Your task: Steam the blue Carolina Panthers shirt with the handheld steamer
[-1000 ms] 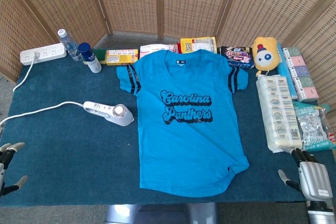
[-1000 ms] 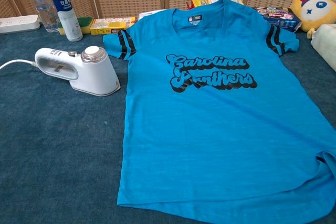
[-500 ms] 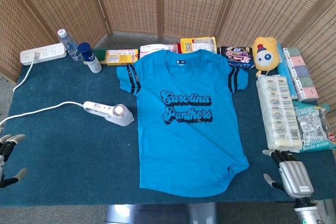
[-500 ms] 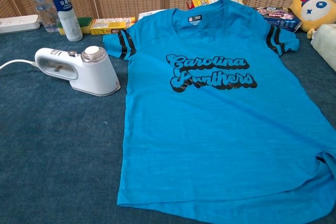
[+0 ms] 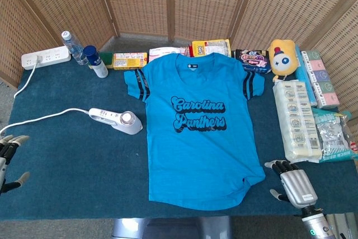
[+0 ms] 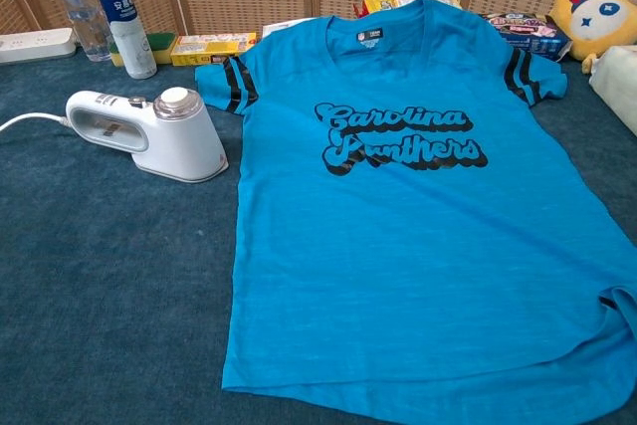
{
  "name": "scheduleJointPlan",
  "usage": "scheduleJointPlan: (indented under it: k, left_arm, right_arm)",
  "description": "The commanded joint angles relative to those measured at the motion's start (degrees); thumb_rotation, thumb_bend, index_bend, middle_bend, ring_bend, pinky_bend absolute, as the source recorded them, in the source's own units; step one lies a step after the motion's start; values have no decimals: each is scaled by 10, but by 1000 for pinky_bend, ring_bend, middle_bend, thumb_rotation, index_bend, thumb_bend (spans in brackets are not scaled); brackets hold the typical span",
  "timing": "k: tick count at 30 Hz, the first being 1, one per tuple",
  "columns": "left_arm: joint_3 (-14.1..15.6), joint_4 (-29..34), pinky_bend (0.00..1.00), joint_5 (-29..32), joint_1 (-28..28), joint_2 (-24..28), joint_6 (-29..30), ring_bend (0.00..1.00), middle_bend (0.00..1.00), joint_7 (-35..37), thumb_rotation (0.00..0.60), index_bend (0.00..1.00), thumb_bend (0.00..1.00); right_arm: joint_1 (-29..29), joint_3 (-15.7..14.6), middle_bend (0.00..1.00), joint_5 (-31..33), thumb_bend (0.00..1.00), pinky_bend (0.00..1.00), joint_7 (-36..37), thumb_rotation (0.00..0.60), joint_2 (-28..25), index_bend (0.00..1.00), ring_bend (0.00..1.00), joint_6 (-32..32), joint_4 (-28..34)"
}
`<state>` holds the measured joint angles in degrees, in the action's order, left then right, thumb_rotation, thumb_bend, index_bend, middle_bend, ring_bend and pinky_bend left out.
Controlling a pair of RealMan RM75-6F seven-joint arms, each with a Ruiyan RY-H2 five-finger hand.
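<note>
Lying flat and face-up mid-worktop (image 5: 67, 188) in the head view, the blue shirt (image 5: 197, 132) has the white steamer (image 5: 116, 120) just left of it, while the left robot hand (image 5: 10, 158) and right robot hand (image 5: 293, 182) sit at the near edge, fingers spread, holding nothing. In the chest view, the shirt (image 6: 418, 236) shows its hem slightly rumpled at the right, the steamer (image 6: 149, 132) stands beside its sleeve, and neither robot hand appears.

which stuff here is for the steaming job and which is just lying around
For the job: blue shirt, handheld steamer with its cord, power strip.

Lying about: water bottle, blue-capped bottle, yellow plush toy, snack boxes, tissue packs.
</note>
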<state>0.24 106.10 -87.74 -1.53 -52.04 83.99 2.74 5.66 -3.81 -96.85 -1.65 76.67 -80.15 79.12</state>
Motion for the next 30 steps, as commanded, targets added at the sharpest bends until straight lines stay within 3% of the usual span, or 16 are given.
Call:
scheduleJointPlan:
  k: [1,30]
  left_arm:
    - [-3,6,259,-4,-2,1,6,110,198,-1,600,139,240]
    - [10,17,259,4,10,7,12,110,198,-4,600,138,240]
  right_arm:
    - [6,-1,303,-5,203,347,2,600,12,274,279,4,-16]
    - [73,1,328,-41,202,346,43,600,83,317,285,22,-149]
